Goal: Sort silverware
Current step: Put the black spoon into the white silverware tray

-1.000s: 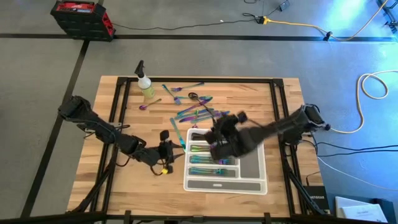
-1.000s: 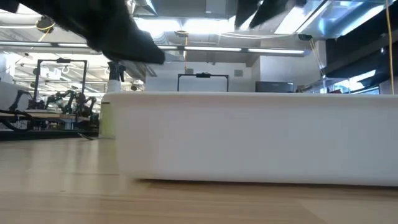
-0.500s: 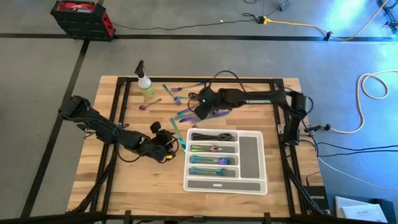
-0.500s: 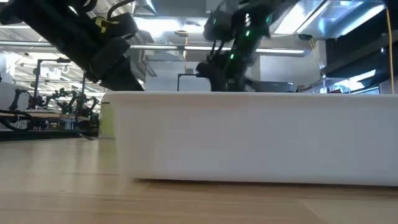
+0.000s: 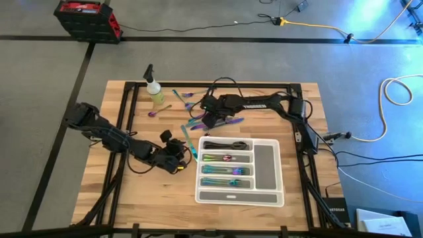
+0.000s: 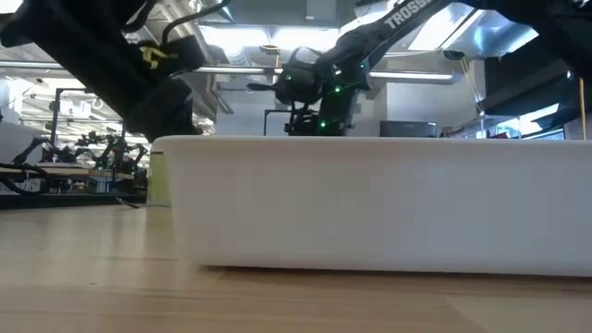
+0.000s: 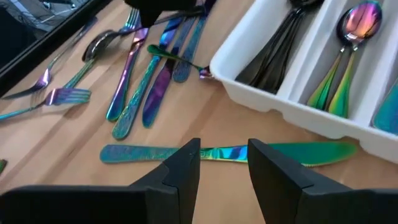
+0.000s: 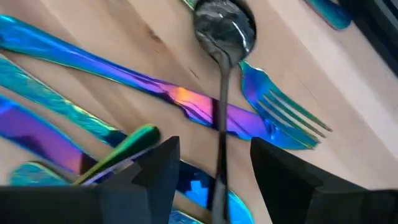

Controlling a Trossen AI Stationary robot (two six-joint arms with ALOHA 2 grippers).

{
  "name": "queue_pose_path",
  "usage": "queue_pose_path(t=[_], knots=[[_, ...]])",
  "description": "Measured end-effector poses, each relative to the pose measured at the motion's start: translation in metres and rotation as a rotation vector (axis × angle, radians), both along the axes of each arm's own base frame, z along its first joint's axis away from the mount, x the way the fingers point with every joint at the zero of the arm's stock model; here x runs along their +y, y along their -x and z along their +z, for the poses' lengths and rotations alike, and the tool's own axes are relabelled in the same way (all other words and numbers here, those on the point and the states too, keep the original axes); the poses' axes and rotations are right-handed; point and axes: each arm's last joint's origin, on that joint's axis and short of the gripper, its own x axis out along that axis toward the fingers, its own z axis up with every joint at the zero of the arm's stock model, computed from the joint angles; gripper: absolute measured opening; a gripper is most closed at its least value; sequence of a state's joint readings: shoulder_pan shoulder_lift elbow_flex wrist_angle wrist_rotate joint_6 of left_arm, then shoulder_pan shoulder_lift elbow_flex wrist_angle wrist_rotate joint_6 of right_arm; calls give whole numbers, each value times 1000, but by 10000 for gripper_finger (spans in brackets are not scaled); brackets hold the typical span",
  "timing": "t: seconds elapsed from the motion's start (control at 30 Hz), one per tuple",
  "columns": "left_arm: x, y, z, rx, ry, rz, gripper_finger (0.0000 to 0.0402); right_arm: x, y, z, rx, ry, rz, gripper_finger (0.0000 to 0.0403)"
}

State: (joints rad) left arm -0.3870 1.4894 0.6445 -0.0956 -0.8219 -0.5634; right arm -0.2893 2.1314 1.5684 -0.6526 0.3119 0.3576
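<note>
Loose rainbow silverware [image 5: 198, 109] lies spread on the far middle of the wooden table. My right gripper [image 5: 209, 119] hangs open low over this pile. In its wrist view a dark spoon [image 8: 224, 28] lies with its handle running between the open fingers [image 8: 214, 165]; whether they touch it I cannot tell. My left gripper [image 5: 177, 149] stands open left of the white tray [image 5: 268, 162], just short of a blue-green knife [image 7: 137, 152] lying flat on the table across its fingers [image 7: 224, 165]. The tray holds dark spoons [image 5: 225, 145] and rainbow pieces [image 5: 221, 170].
A yellow-green spray bottle [image 5: 156, 92] stands at the far left of the table. In the low view the tray's near wall [image 6: 370, 203] hides the table behind it. Bare wood lies near the front edge and to the right of the tray.
My right gripper has swung from above the tray toward the table's far edge and gone down to the loose pile, tipping more steeply downward. My left gripper has sunk a little toward the knife beside the tray and tipped down.
</note>
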Motion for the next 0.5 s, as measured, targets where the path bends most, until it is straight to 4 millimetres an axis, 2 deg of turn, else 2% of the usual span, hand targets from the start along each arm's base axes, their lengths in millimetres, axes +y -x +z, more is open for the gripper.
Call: queue_pose_path(t=[0.3, 0.5], knots=[[-1, -2, -10, 19, 9, 7, 118, -17, 12, -2, 54, -70, -31, 182], [-2, -3, -9, 9, 18, 14, 118, -20, 13, -3, 41, -101, -27, 182]])
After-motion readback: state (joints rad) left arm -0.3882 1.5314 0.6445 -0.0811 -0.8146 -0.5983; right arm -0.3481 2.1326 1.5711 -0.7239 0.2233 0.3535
